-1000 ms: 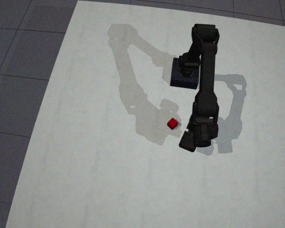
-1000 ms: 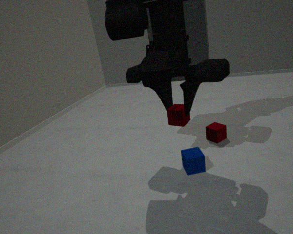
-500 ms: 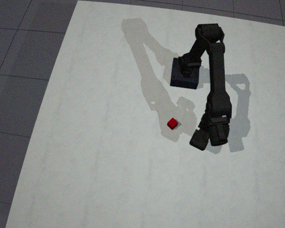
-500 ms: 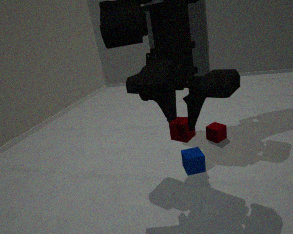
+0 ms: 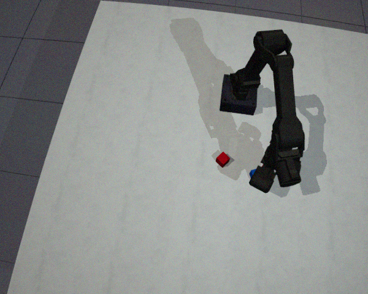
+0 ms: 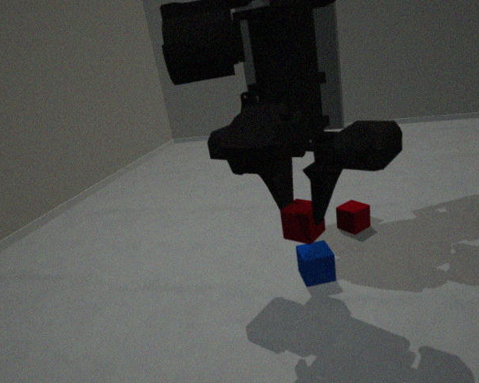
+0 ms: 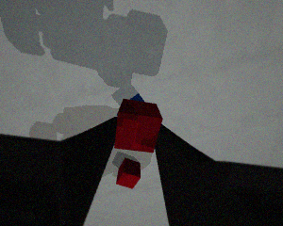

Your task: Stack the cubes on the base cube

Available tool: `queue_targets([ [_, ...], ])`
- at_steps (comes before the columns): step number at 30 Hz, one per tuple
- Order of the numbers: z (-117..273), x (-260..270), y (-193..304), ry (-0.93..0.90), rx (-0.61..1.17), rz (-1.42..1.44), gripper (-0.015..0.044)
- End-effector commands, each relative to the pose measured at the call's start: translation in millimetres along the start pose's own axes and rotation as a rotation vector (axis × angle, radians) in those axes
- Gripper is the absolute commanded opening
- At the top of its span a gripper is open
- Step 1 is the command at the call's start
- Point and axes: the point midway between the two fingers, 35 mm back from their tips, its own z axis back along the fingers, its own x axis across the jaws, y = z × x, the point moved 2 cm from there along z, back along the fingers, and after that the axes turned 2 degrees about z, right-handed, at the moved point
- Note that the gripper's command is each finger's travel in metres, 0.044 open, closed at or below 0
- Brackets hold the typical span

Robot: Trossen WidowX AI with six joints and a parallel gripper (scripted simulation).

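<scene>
The blue base cube point(image 5: 252, 173) point(image 6: 316, 266) point(image 7: 138, 98) sits on the pale surface; the arm covers part of it in the top view, and the held cube hides most of it in the wrist view. My gripper point(image 6: 302, 215) point(image 7: 137, 124) points down and is shut on a red cube point(image 6: 295, 227) point(image 7: 138, 137). In the exterior view that cube appears just above and slightly left of the blue cube's top, with no clear contact. The other red cube point(image 5: 222, 159) point(image 6: 353, 217) point(image 7: 128, 174) lies apart on the surface, left of the blue cube in the top view.
The arm's dark base point(image 5: 238, 106) stands toward the back of the pale surface point(image 5: 130, 190) in the top view. The arm's links and gripper body hang over the blue cube's area there. Broad arm shadows fall around the cubes.
</scene>
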Motion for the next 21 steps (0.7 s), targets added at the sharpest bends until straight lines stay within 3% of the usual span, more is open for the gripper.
queue_targets([
  [1, -1, 0, -1, 0.001, -0.004, -0.007, 0.0105],
  [21, -26, 0, -1, 0.000, -0.004, -0.010, 0.0105],
])
